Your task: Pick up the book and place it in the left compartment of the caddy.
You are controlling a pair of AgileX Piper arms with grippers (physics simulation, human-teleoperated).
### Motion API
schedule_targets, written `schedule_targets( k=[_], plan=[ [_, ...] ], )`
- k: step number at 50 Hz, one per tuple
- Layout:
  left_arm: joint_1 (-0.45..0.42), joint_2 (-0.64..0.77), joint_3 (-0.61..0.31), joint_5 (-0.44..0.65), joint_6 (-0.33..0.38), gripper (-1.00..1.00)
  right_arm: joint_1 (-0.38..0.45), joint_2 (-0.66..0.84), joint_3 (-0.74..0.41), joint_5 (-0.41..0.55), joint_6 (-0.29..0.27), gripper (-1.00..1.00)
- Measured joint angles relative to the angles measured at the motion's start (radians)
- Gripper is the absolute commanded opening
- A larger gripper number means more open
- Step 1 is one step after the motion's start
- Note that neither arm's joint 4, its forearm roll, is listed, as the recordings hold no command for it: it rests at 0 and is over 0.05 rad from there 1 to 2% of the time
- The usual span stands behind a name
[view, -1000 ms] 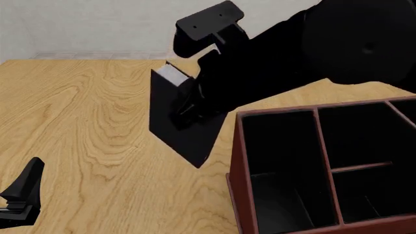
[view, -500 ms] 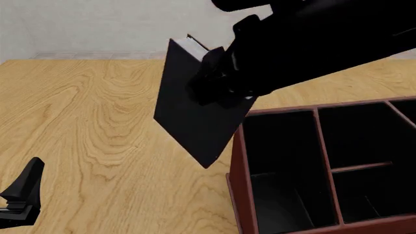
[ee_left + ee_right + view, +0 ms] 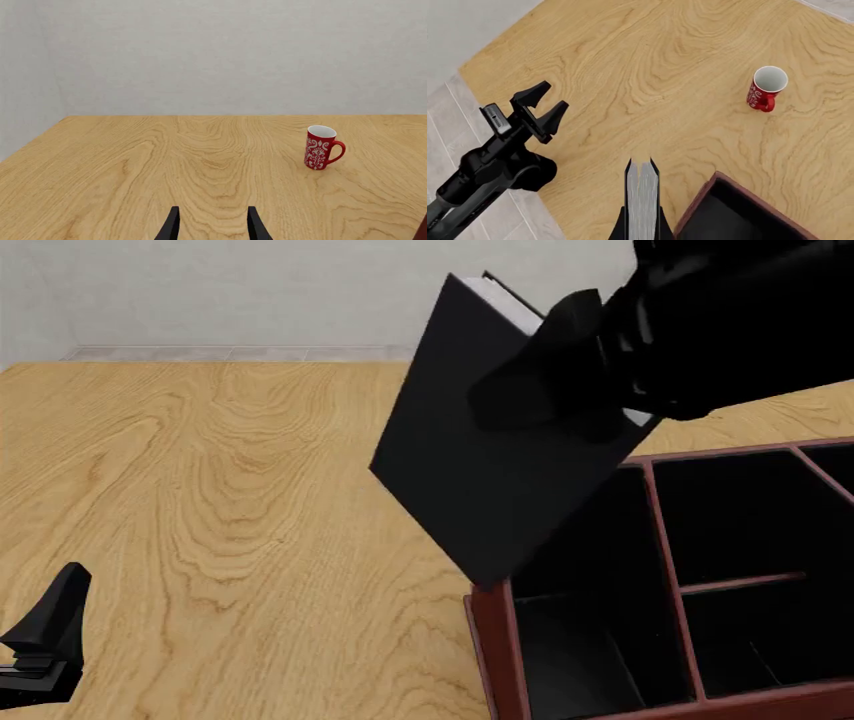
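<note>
I have the right gripper [image 3: 642, 227] clamped on the book [image 3: 501, 440]; in the right wrist view the jaws sit on either cover with the white page edges between them, so the hold looks square. From the front I see the book lifted clear of the worktop [image 3: 200, 490], tilted, its lower corner hanging at the left wall of the caddy [image 3: 497, 640], about midway along it. I cannot tell from these views whether that corner touches the rim or only passes in front of it.

So I judge the pick-up done and the carry nearly done. What is left is the placing: I need to bring the book over the left compartment [image 3: 574, 540], the long undivided section against the caddy's left wall, straighten it so it goes in between wall and divider, lower it, and let go. The tilt is my main worry, since a skewed book could catch on the thin divider or the rim.

The left gripper [image 3: 212, 222] is idle low over the worktop with its jaws apart and nothing between them, well away from the caddy. The red mug [image 3: 322, 147] stands upright on the far side of the worktop, well apart from everything and out of my path.
</note>
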Motion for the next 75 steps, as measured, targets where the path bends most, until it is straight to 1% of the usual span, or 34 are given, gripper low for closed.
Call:
schedule_targets(
  k=[13,29,51,60,75],
  plan=[
    [0.0,0.0,0.0,0.0,0.0,1.0,-0.032,-0.083,0.029,0.04,0.014,-1.0],
    [0.0,0.0,0.0,0.0,0.0,1.0,-0.076,-0.184,0.109,0.05,0.034,-1.0],
    [0.0,0.0,0.0,0.0,0.0,1.0,-0.134,-0.307,0.19,0.083,0.058,-1.0],
    [0.0,0.0,0.0,0.0,0.0,1.0,-0.168,-0.329,0.199,0.104,0.045,-1.0],
    [0.0,0.0,0.0,0.0,0.0,1.0,-0.23,-0.334,0.205,0.131,0.006,-1.0]
  ],
)
